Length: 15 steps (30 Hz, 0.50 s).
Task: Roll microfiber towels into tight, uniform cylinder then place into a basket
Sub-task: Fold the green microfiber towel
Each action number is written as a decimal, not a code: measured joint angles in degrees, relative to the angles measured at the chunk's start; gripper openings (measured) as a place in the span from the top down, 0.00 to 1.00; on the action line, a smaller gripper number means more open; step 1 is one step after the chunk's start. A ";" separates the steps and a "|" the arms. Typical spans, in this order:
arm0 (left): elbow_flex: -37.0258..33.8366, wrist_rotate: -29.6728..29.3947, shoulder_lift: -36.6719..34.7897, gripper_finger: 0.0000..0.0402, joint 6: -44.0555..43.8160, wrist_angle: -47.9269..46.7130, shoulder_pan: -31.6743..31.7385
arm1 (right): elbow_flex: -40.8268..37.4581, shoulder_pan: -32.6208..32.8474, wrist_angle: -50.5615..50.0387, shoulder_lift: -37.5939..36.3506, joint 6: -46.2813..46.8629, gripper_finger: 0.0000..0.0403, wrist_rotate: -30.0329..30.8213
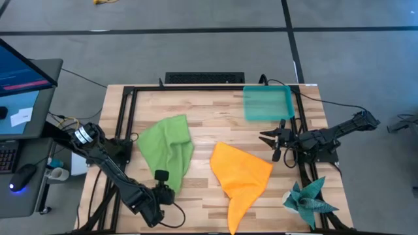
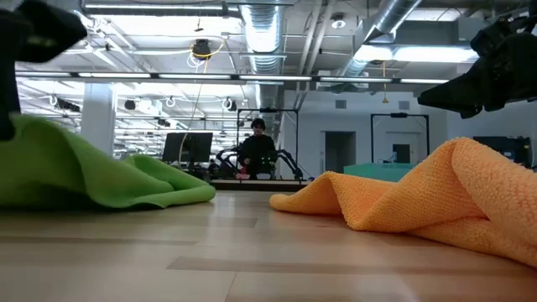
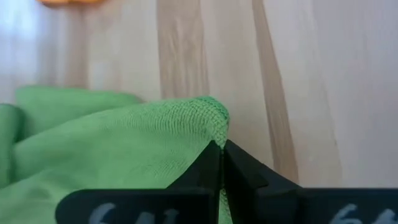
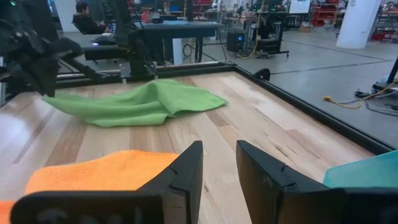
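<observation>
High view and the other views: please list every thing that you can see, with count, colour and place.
green towel: one, lime green, left of the table's middle, one corner pinched.
orange towel: one, bright orange, crumpled, right of the middle.
tray: one, clear teal, far right corner of the table.
spiky plant: one, dark teal, near right corner.
table: one, light wood with a black frame.
keyboard: one, black, behind the far edge.
person: one, seated far behind.
left tool: shut on the green towel's corner.
right tool: open, above the table beside the orange towel.
</observation>
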 joint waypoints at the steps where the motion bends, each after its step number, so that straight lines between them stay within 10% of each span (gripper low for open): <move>1: 0.90 -0.47 -0.01 1.00 -0.11 -1.03 -0.02 | 0.00 -0.01 0.00 0.00 -0.01 0.70 -0.02; 15: 10.66 -2.53 -0.19 1.00 -3.96 -11.60 -0.32 | -0.09 0.10 0.48 0.00 11.23 0.70 -0.05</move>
